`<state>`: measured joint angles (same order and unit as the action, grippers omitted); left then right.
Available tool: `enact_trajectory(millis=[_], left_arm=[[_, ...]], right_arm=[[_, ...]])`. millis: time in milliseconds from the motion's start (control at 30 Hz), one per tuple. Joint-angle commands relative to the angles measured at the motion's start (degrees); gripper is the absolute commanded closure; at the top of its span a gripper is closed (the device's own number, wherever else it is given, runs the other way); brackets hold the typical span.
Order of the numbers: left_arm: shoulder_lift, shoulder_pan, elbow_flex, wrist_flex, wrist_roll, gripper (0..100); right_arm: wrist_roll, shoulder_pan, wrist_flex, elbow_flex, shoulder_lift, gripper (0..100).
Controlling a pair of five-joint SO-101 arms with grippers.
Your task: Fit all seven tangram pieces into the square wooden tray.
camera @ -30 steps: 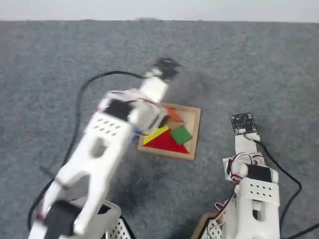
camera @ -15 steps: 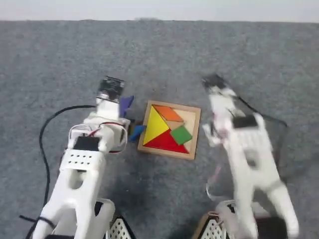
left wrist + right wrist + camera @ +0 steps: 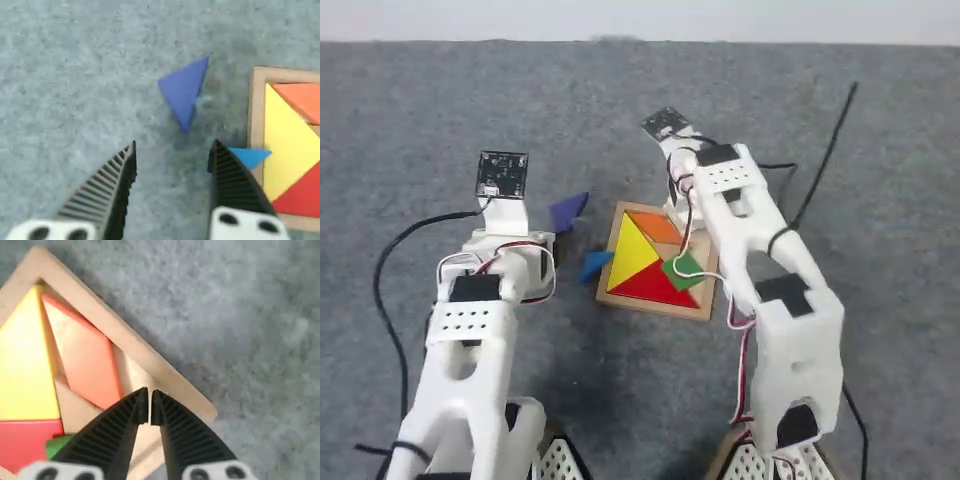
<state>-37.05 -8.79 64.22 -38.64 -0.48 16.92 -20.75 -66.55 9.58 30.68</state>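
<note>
Tray (image 3: 713,268) sits on the grey carpet (image 3: 420,110) between the two arms, holding the yellow triangle (image 3: 630,252), orange piece (image 3: 658,227), red triangle (image 3: 652,286) and green square (image 3: 683,270). Two pieces lie outside it: the dark blue triangle (image 3: 185,90) a little way off, and the light blue triangle (image 3: 250,156) right against the rim.

The left claw (image 3: 173,150) hangs wide open and empty over the carpet, with the two blue pieces just ahead of its tips. The right claw (image 3: 150,400) is pinched shut on nothing, poised over the tray's bare corner beside the orange piece.

The likely trouble is with the light blue triangle. Pressed to the rim as it is, a finger has little room on that side, so a grab could ride up on the wood or shove the tray along. Flat pieces on soft carpet may also skate away instead of lifting. If the right claw drops, its tip could knock the orange piece askew. With both arms this close to the tray, they may well foul each other
</note>
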Motion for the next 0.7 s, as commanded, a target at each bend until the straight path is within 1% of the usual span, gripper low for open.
enact_trajectory(millis=[0,100,367,467,667], left_arm=[[-1.76,-0.18,-0.40,1.58,0.88,78],[-1.76,-0.18,-0.40,1.58,0.88,78],[-1.76,-0.26,-0.40,1.58,0.88,78],[-1.76,-0.18,-0.40,1.58,0.79,78],[-1.76,0.00,-0.40,1.58,0.79,78]], right_arm=[[-0.79,-0.75,-1.01,4.92,-0.04,97.6],[-0.62,-1.71,-0.84,4.92,0.40,97.6],[-0.70,-8.13,-0.57,5.01,0.57,97.6],[-0.70,-8.04,-0.57,5.01,0.04,97.6],[-0.79,-4.62,-2.15,8.26,-5.23,97.6]])
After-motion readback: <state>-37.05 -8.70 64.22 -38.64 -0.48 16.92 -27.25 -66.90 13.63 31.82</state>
